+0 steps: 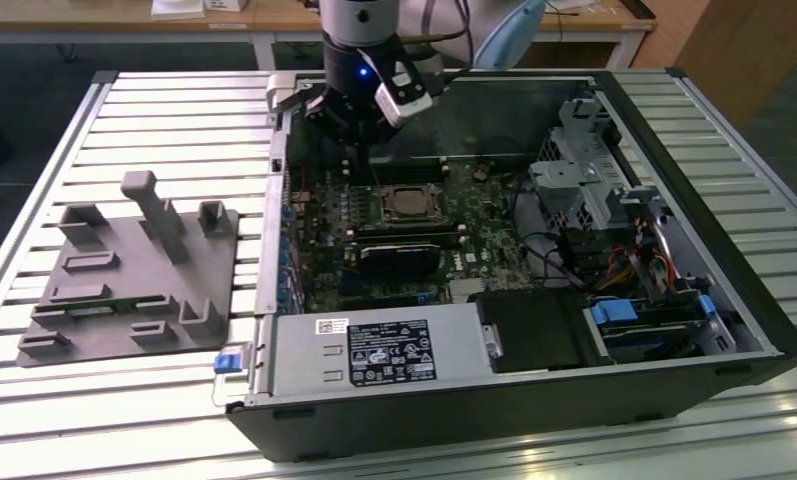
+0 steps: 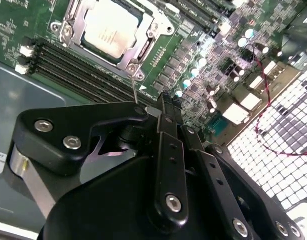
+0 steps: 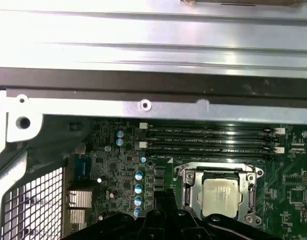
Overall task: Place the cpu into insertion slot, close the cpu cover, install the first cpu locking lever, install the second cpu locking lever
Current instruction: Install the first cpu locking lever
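Observation:
The cpu (image 1: pixel 405 203) lies flat in the motherboard, its silvery top showing in both wrist views (image 2: pixel 111 27) (image 3: pixel 221 196). The cpu cover (image 2: pixel 149 31) (image 3: pixel 188 192) is folded down as a metal frame around it. Most of the insertion slot is hidden beneath them. A thin metal locking lever (image 2: pixel 135 90) sticks up from one socket corner. My gripper (image 1: pixel 355 140) (image 2: pixel 163 102) (image 3: pixel 163 196) hangs inside the case just beyond the socket on its far side. Its black fingers are shut with nothing between them, and their tip is close beside that lever.
The open computer case (image 1: pixel 665 330) lies on a slatted table. Memory slots (image 3: pixel 208 140) run beside the socket. A drive cage (image 1: pixel 592 170) and cables fill the exterior view's right, with a power supply (image 1: pixel 371 350) in front. A grey fixture plate (image 1: pixel 131 270) sits outside at the left.

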Robot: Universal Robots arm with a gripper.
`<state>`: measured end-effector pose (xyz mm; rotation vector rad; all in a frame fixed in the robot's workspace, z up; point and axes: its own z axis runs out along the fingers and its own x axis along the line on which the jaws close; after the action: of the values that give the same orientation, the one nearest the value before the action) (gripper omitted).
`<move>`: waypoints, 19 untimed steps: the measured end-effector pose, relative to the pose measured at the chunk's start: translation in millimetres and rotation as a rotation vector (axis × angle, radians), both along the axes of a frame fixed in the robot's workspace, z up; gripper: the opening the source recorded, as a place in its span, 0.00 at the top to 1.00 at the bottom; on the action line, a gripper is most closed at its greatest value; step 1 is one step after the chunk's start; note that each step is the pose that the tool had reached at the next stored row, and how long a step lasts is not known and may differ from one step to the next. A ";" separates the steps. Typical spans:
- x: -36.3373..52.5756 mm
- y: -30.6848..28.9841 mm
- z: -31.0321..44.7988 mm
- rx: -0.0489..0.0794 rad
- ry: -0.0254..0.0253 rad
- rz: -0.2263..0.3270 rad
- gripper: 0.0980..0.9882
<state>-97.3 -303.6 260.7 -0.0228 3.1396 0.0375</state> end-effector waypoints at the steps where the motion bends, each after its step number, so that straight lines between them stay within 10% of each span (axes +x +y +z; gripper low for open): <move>1: -0.2 1.2 -0.3 0.000 0.0001 0.000 0.99; 19: 2.3 11.4 -4.3 0.000 0.0001 0.003 0.99</move>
<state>-95.0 -292.1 256.5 -0.0272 3.1397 0.0375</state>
